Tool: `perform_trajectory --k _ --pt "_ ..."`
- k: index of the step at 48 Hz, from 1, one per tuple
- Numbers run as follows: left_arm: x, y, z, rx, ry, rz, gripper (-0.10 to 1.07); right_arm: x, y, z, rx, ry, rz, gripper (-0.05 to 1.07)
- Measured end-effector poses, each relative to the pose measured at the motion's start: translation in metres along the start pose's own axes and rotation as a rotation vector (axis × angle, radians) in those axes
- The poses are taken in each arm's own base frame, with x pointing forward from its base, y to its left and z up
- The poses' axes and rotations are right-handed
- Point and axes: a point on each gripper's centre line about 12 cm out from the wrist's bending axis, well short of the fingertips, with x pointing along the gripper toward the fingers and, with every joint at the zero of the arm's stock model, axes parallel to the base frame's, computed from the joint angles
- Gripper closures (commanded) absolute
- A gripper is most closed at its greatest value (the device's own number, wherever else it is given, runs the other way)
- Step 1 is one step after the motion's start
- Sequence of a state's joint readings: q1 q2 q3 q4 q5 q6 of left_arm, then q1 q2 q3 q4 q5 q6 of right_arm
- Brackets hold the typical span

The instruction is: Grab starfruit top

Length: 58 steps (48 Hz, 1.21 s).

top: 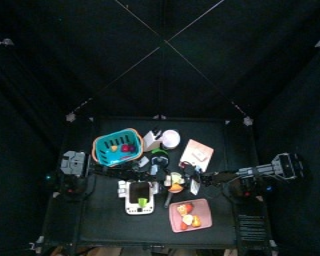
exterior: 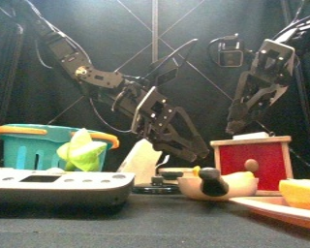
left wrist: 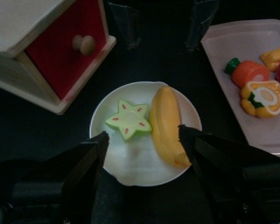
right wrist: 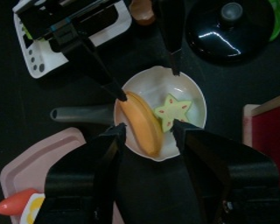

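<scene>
The starfruit (left wrist: pixel 130 120) is a pale yellow-green star slice lying in a white pan (left wrist: pixel 116 164) beside a banana (left wrist: pixel 168 127). My left gripper (left wrist: pixel 149 166) hangs above the pan, open and empty, with the starfruit and banana between its jaws. My right gripper (right wrist: pixel 164 162) is also open and empty above the same pan (right wrist: pixel 189 86). In its view the starfruit (right wrist: pixel 174 108) lies next to the banana (right wrist: pixel 143 124). In the top view both grippers meet near the table's middle (top: pixel 176 180).
A red-fronted wooden box (left wrist: pixel 49 44) stands close to the pan. A pink tray (left wrist: pixel 230 39) holds orange-red fruit pieces. A teal basket (exterior: pixel 28 145), a white device (right wrist: pixel 60 35) and a black pan (right wrist: pixel 230 26) lid stand around.
</scene>
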<state>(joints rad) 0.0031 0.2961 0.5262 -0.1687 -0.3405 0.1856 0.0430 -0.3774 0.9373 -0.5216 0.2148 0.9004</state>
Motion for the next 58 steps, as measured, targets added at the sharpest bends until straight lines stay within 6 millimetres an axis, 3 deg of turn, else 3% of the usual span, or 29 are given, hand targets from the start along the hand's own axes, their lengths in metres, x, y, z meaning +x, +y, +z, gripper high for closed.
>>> perform_trajectory --k 10,20,28,44,58 --pt "-0.014 0.0 0.009 0.012 -0.015 -0.005 0.0 0.001 0.001 -0.001 -0.003 0.005 0.0 0.19" --pt "-0.057 -0.005 0.031 0.019 -0.05 -0.029 0.0 0.001 0.001 0.0 -0.001 0.003 0.0 0.19" --pt "-0.089 -0.039 0.023 0.063 0.045 -0.127 0.0 0.001 0.001 0.002 0.008 0.0 0.002 0.19" --pt "-0.123 -0.099 -0.003 0.185 0.241 -0.302 0.0 0.003 0.003 -0.001 0.089 0.022 0.012 0.19" --pt "-0.127 -0.105 -0.012 0.216 0.269 -0.32 0.0 0.012 0.005 -0.006 0.107 0.057 0.007 0.19"
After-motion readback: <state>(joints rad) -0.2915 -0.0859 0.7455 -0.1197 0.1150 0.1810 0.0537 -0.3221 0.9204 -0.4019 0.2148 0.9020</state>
